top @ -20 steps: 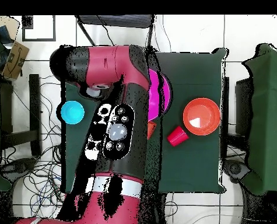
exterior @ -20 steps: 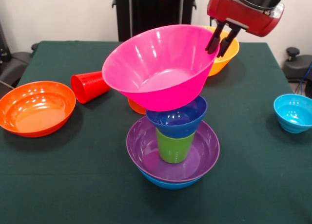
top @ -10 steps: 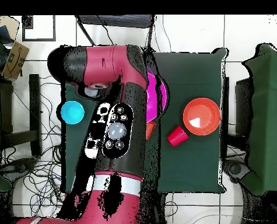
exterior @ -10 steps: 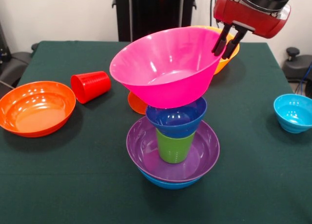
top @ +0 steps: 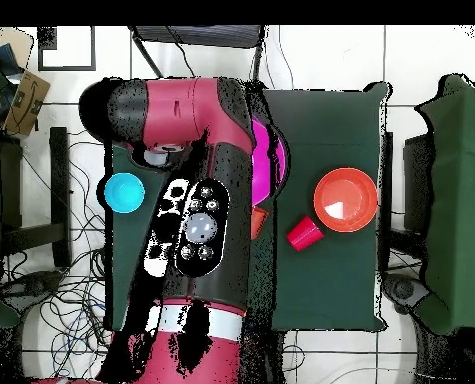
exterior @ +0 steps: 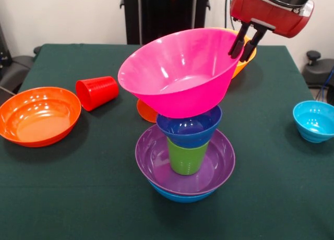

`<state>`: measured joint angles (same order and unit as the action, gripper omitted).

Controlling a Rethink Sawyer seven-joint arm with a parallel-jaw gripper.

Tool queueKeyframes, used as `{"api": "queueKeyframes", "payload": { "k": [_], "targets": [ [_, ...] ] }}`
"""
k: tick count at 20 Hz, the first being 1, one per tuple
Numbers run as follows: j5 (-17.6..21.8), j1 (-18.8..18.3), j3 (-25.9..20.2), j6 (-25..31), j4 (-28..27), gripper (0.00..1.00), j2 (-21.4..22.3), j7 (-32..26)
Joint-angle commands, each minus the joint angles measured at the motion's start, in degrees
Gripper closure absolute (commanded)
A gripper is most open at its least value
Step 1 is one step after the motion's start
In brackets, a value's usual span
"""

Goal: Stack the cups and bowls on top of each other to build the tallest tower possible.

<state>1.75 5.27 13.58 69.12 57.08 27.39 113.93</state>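
1. pink bowl (exterior: 180,73) sits tilted at the top of the tower (exterior: 185,141), its far rim raised toward the gripper (exterior: 245,48).
2. the gripper's two dark fingers are clamped on the pink bowl's far right rim, one on each side of the wall.
3. under the pink bowl comes the small dark blue bowl (exterior: 190,128), resting in the mouth of the upright green cup (exterior: 185,157).
4. the green cup stands inside the purple bowl (exterior: 156,159), which nests in the blue bowl (exterior: 177,195); only a sliver of blue shows at the near edge.
5. the tower stands near the middle of the green table (exterior: 78,198).
6. red cup (exterior: 96,92) lies on its side at the left, beside the large orange bowl (exterior: 39,116) near the left edge.
7. an orange cup (exterior: 146,112) peeks out behind the tower, mostly hidden.
8. a yellow-orange bowl (exterior: 241,62) sits behind the pink bowl's rim at the far right.
9. the small cyan bowl (exterior: 314,120) stands alone by the right edge, well apart from the tower.
10. from overhead, the red arm (top: 196,200) covers most of the tower; a strip of pink bowl (top: 264,165) shows, along with the cyan bowl (top: 124,192), red cup (top: 304,233) and orange bowl (top: 345,199).
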Motion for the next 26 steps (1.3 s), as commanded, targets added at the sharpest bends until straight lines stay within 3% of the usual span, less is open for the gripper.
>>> {"api": "queueKeyframes", "payload": {
  "k": [1, 10, 15, 17, 22, 26],
  "targets": [
    [1.3, -1.3, -6.9, -3.7, 4.9, 1.0, 0.0, -4.2],
    [1.3, -1.8, -7.2, -4.7, 6.5, 1.0, 1.2, -4.7],
    [3.1, -1.4, -6.0, -8.5, 11.1, 1.0, 5.3, -6.2],
    [3.4, -1.3, -5.4, -11.5, 16.3, 1.0, 9.8, -7.5],
    [1.5, -1.0, -3.7, -17.9, 36.8, 1.0, 25.7, -10.4],
    [0.3, -1.1, -2.9, -18.5, 49.0, 1.0, 36.0, -13.5]
  ]
}}
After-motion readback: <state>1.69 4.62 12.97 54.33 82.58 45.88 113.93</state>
